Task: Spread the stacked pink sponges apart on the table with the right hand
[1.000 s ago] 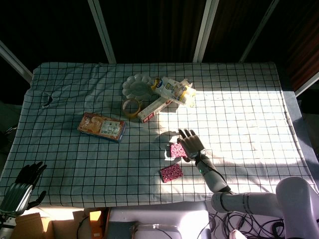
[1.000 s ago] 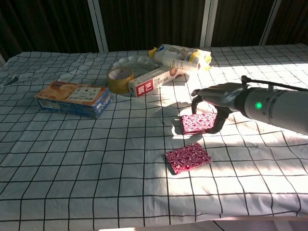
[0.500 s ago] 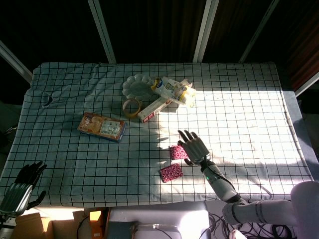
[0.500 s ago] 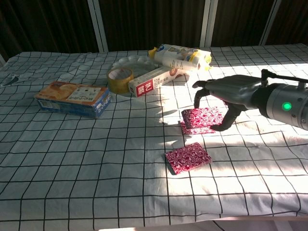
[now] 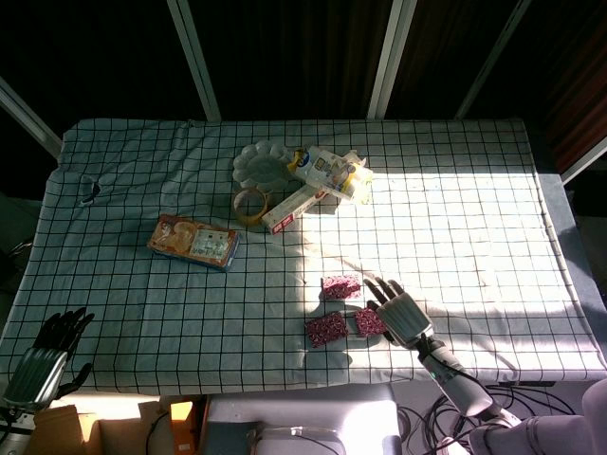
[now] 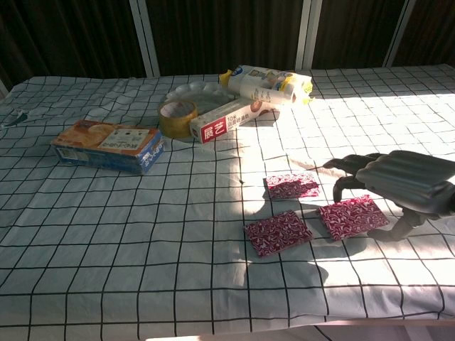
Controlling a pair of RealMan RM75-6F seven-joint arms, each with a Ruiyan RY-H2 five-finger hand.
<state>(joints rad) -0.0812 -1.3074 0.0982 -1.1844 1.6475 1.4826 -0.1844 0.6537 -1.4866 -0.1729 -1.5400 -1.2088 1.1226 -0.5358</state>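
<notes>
You drew the right robot hand (image 6: 398,186) back toward the near right, carrying a third pink sponge (image 6: 352,217) off the far sponge (image 6: 292,185) just above the counter (image 6: 142,234), fingers spread over it, so all three were apart.

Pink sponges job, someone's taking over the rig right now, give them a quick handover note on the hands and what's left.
Right hand: holding the near-right sponge, fingers curled above it.
Left hand: at the table's near-left edge, holding nothing.
Two pink sponges lie flat and apart on the checked cloth: far sponge and middle sponge; the near-right one is still held just above it.
Done: no stack remains.
Left: set the near-right sponge down and lift the right hand clear.
</notes>
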